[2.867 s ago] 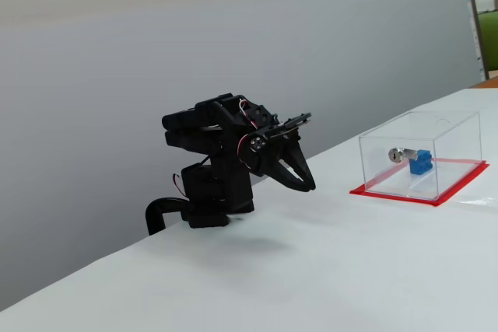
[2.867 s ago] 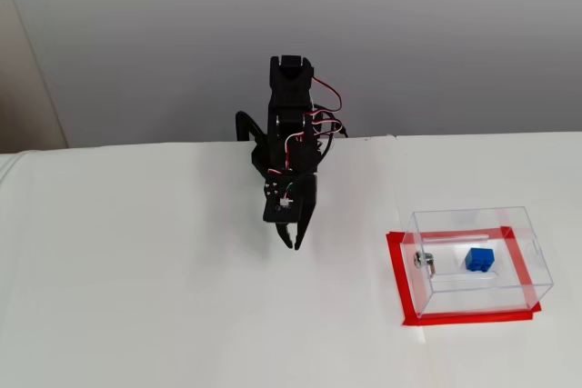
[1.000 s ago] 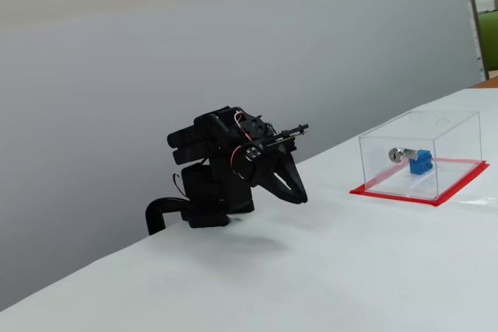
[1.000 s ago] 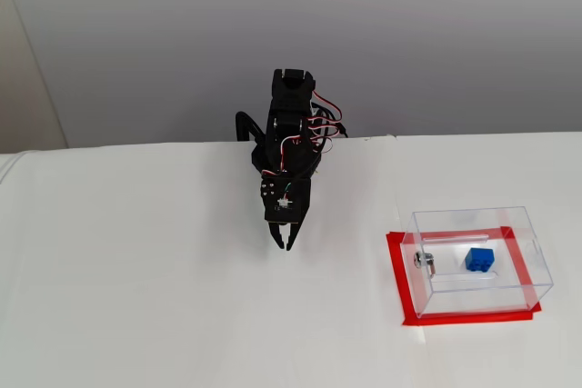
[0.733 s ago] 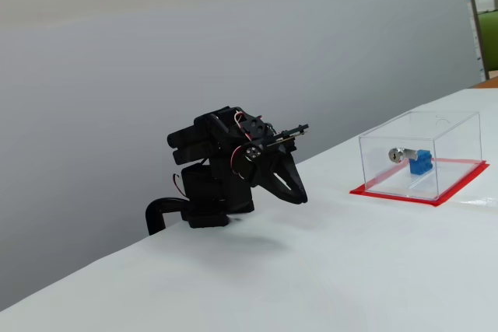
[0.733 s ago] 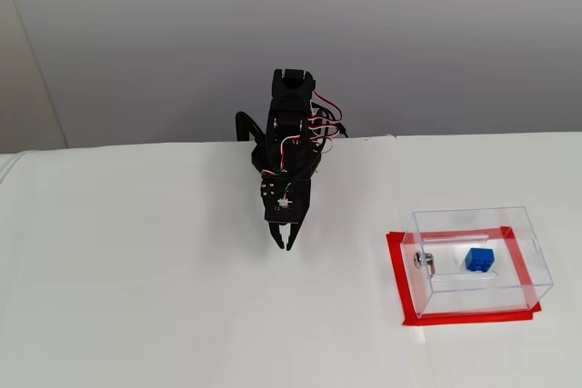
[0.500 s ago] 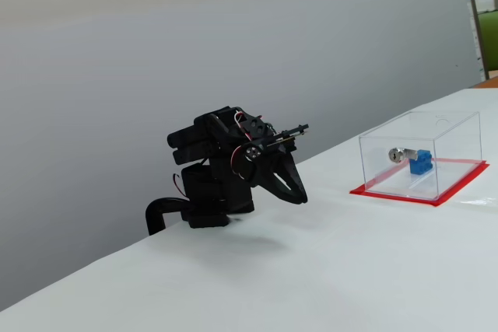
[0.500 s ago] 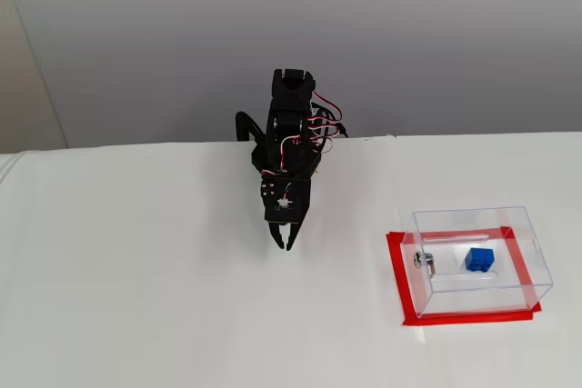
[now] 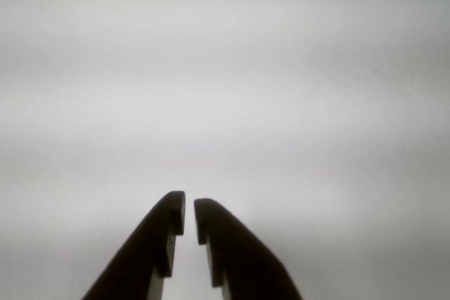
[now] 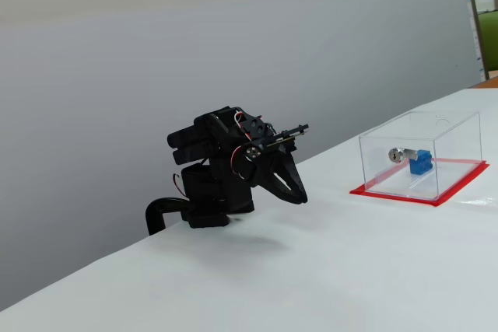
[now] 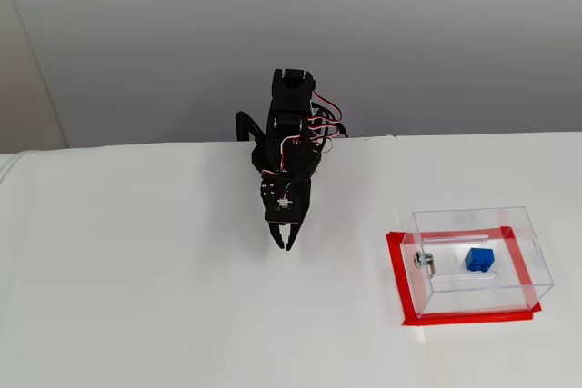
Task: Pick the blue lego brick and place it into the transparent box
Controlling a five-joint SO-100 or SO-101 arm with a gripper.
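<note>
The blue lego brick (image 10: 420,162) lies inside the transparent box (image 10: 455,136), near its silver lock (image 10: 397,155). In the other fixed view the brick (image 11: 479,259) also sits inside the box (image 11: 473,216), which stands on a red base at the right of the table. My black gripper (image 11: 285,244) hangs tip down over the table, well left of the box, folded close to the arm's base. In the wrist view the gripper (image 9: 190,205) shows only a thin gap between its tips, holds nothing, and has bare white table below. It also shows in a fixed view (image 10: 299,196).
The arm's base (image 10: 206,211) is clamped at the table's far edge, against a grey wall. The white table (image 11: 136,297) stretches left and in front of the arm. Shelving (image 10: 482,5) shows at the far right.
</note>
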